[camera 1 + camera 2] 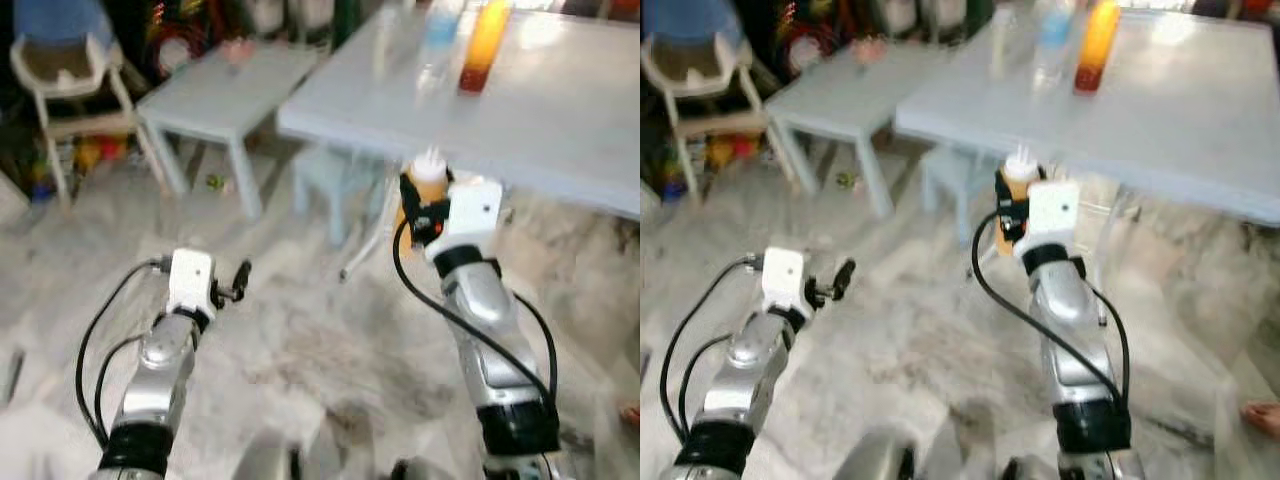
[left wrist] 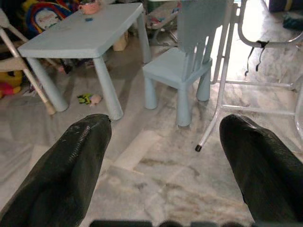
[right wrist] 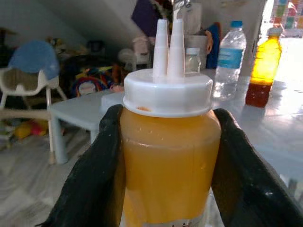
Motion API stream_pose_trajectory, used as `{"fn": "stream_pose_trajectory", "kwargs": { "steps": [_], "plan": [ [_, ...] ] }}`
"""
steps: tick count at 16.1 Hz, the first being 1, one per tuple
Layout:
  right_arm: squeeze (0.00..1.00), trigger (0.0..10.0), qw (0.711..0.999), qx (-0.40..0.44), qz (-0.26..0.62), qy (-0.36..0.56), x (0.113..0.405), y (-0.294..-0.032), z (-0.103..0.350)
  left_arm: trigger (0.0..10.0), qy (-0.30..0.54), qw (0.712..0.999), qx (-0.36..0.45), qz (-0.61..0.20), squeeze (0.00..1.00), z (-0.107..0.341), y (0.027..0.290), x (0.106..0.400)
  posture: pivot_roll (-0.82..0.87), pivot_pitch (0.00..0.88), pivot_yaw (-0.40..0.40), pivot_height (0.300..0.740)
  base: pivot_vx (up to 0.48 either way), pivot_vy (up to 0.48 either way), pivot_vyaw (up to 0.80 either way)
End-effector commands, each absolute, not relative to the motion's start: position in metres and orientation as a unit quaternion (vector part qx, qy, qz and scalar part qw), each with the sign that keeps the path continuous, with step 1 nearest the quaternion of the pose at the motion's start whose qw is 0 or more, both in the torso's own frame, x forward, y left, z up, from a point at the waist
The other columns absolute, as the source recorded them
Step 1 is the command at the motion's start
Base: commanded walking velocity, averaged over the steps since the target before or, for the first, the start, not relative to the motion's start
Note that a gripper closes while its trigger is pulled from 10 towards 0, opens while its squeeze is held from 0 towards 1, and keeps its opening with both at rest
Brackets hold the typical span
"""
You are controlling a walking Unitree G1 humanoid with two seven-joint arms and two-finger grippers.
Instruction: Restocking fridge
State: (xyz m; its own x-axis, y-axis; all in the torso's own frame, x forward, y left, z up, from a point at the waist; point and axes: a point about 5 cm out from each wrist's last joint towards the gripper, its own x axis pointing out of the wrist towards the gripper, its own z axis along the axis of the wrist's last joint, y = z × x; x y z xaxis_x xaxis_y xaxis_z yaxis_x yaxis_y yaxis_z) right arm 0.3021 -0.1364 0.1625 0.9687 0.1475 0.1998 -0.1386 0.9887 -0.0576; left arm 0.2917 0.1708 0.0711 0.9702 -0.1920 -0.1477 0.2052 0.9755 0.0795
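So an orange sauce bottle [image 3: 168, 156] is clamped upright in the right gripper [image 1: 425, 200] just near of the big table [image 1: 560, 110], the left gripper [image 2: 161, 161] is held wide and empty, and carrying to the fridge is probably called for next.

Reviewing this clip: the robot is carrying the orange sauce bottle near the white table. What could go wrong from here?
The right gripper clamps the orange sauce bottle by its smooth sides, so it might slip while walking. The bottle rides close to the white table edge and could clip it. The small blue chair stands ahead on the floor, a possible trip point.
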Motion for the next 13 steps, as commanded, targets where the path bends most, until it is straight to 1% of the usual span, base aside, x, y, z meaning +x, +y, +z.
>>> {"fn": "stream_pose_trajectory", "kwargs": {
  "steps": [1,4,6,8,10,11,13],
  "plan": [
    [0.0,10.0,0.99,-0.023,0.085,-0.115,0.303,-0.131,0.168,10.0,0.062,0.992,0.056,-0.093,0.0,0.075,0.176,0.292,-0.01,0.017,0.088,0.74,0.0,0.0,0.8],
    [0.0,10.0,0.99,-0.016,0.09,-0.109,0.302,-0.13,0.163,10.0,0.071,0.993,0.041,-0.085,0.0,0.07,0.174,0.29,-0.02,0.003,0.094,0.74,0.0,0.0,0.8],
    [0.0,10.0,0.99,-0.016,0.09,-0.103,0.301,-0.131,0.158,10.0,0.068,0.992,0.051,-0.092,0.0,0.066,0.171,0.287,-0.03,0.0,0.089,0.74,0.0,0.0,0.8],
    [0.0,10.0,0.991,-0.014,0.092,-0.094,0.297,-0.133,0.151,10.0,0.073,0.992,0.061,-0.087,0.0,0.06,0.173,0.277,-0.03,0.0,0.078,0.74,0.0,0.0,0.8],
    [0.0,10.0,0.992,-0.015,0.091,-0.088,0.291,-0.138,0.146,10.0,0.079,0.991,0.077,-0.072,0.0,0.054,0.182,0.266,-0.02,0.0,0.069,0.74,0.0,0.0,0.8],
    [0.0,10.0,0.992,-0.028,0.092,-0.078,0.284,-0.144,0.14,10.0,0.084,0.992,0.084,-0.049,0.0,0.051,0.193,0.257,0.0,0.0,0.055,0.74,0.0,0.0,0.8],
    [0.0,10.0,0.993,-0.035,0.09,-0.065,0.277,-0.151,0.132,10.0,0.086,0.993,0.084,-0.009,0.0,0.049,0.207,0.247,0.02,0.0,0.035,0.74,0.0,0.0,0.8]
  ]
}}
